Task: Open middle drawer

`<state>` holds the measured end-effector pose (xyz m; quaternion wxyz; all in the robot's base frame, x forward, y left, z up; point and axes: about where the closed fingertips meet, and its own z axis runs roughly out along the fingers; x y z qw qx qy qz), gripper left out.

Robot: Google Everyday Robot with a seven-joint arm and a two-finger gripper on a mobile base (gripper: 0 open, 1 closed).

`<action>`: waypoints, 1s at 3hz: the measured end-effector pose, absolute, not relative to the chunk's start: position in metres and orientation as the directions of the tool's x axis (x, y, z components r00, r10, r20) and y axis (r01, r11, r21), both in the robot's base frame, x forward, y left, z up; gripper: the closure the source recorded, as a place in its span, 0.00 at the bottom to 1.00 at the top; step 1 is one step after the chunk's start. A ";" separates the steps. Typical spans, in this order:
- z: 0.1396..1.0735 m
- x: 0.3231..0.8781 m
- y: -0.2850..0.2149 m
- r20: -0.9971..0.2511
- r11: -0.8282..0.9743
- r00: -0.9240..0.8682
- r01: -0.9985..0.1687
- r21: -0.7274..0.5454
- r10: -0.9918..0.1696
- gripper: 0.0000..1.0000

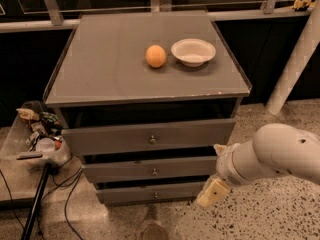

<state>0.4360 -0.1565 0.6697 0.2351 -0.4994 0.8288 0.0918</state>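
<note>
The grey cabinet (pixel 150 96) has three drawer fronts stacked one above another. The middle drawer (pixel 120 170) is the medium-height front with a small round metal knob (pixel 154 172) at its centre; none of its inside shows. My gripper (pixel 215 171) is at the drawer's right end, beside the cabinet's right front corner and low near the floor. It is open and empty, with one cream finger (pixel 211 192) pointing down-left. The white arm (pixel 272 154) reaches in from the right.
The taller top drawer (pixel 150 136) and the slim bottom drawer (pixel 150 194) sit above and below. An orange (pixel 155 56) and a white bowl (pixel 193 51) rest on the cabinet top. A bin of clutter (pixel 40 134), cables and a stand are on the left. A white post (pixel 295 64) stands at the right.
</note>
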 end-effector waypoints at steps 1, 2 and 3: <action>0.642 0.450 -0.159 -0.552 0.510 -0.397 -0.858 -0.061 -0.733 0.00; 0.616 0.459 -0.159 -0.659 0.505 -0.352 -0.862 -0.049 -0.665 0.00; 0.597 0.459 -0.155 -0.702 0.425 -0.224 -0.896 -0.124 -0.677 0.00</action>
